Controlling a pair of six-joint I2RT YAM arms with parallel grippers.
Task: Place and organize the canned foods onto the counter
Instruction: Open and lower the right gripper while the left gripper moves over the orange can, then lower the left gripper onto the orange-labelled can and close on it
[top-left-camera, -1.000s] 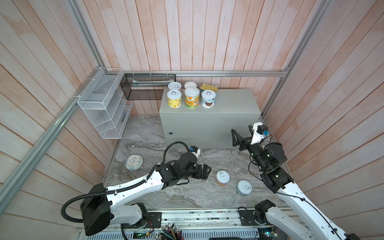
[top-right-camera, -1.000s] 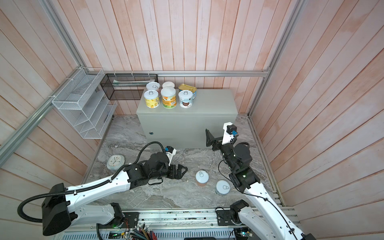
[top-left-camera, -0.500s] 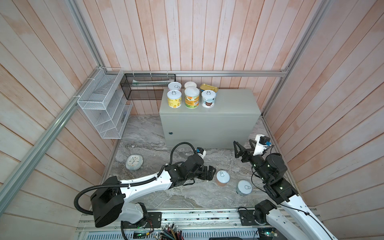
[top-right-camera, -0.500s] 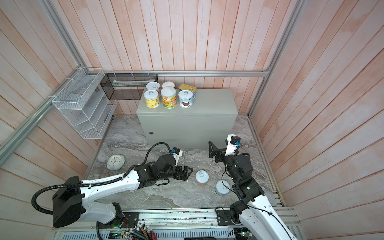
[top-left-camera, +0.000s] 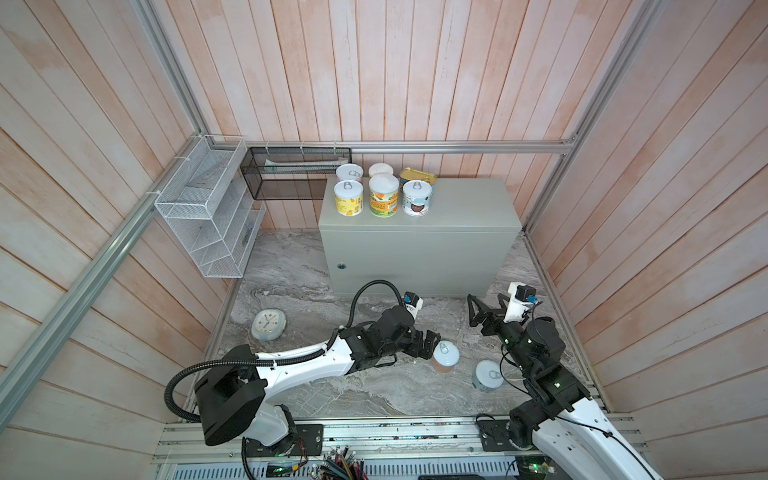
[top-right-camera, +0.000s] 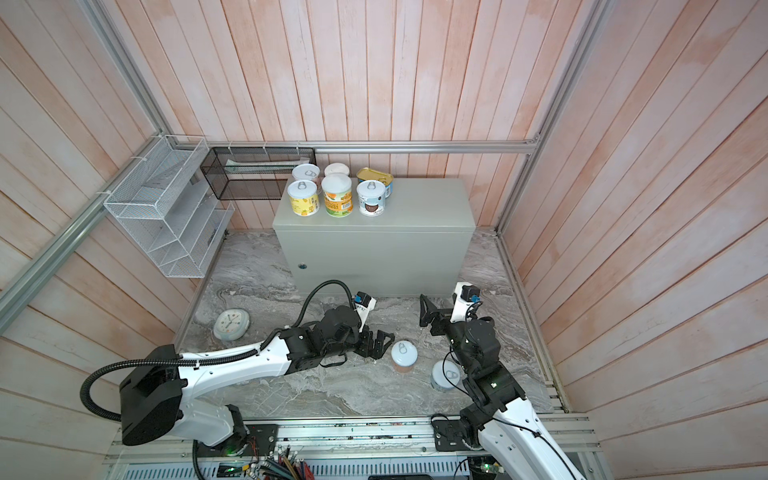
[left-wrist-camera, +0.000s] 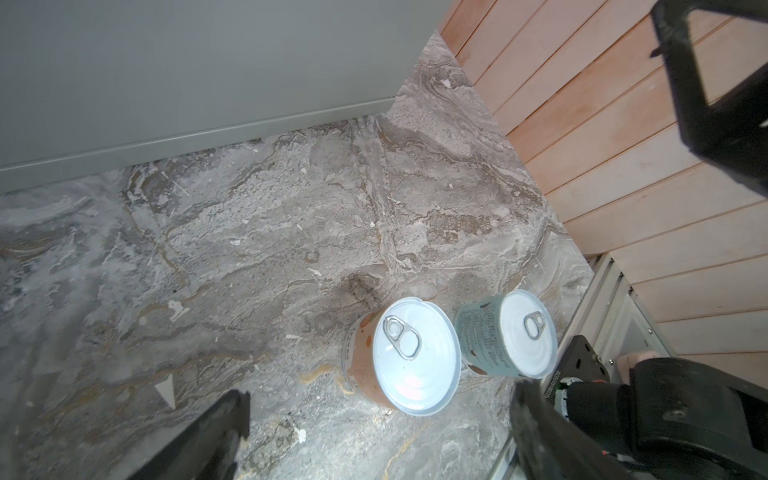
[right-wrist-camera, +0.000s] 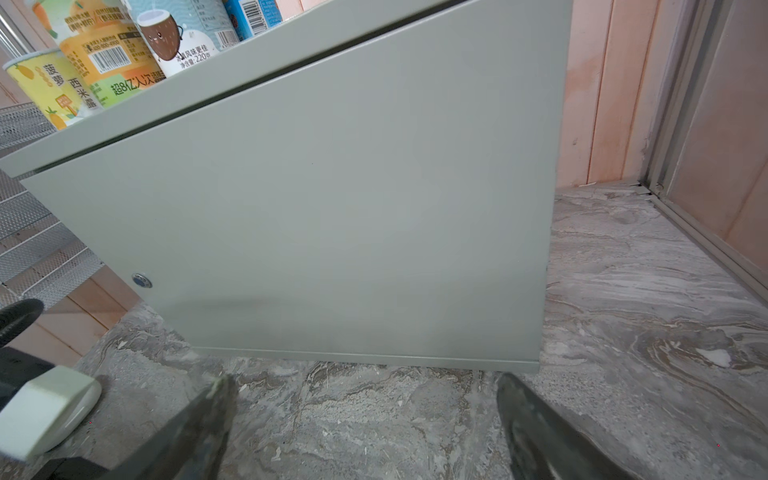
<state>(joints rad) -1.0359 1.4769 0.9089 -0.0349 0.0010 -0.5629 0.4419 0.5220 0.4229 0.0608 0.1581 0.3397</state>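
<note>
- The orange-labelled can (top-left-camera: 445, 356), with a white pull-tab lid, stands upright on the marble (top-left-camera: 374, 390) just before the left gripper (top-left-camera: 431, 345), whose jaws are wide apart and empty.
- The pale-teal can (top-left-camera: 487, 375) stands beside it.
- On the counter (top-left-camera: 457, 208) top's left half cluster five cans (top-left-camera: 384, 195) and a gold tin (top-left-camera: 417, 176).
- The right gripper (top-left-camera: 486, 301) gapes wide, empty.

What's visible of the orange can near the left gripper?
The orange can is a short cylinder, metal by its look: white lid, grey ring pull, orange-pink label. It stands upright and unopened on the marble, apart from the counter. The blue can stands beside it, not touching. The open left gripper points at it, fingertips just short; only the marble touches it.
</note>
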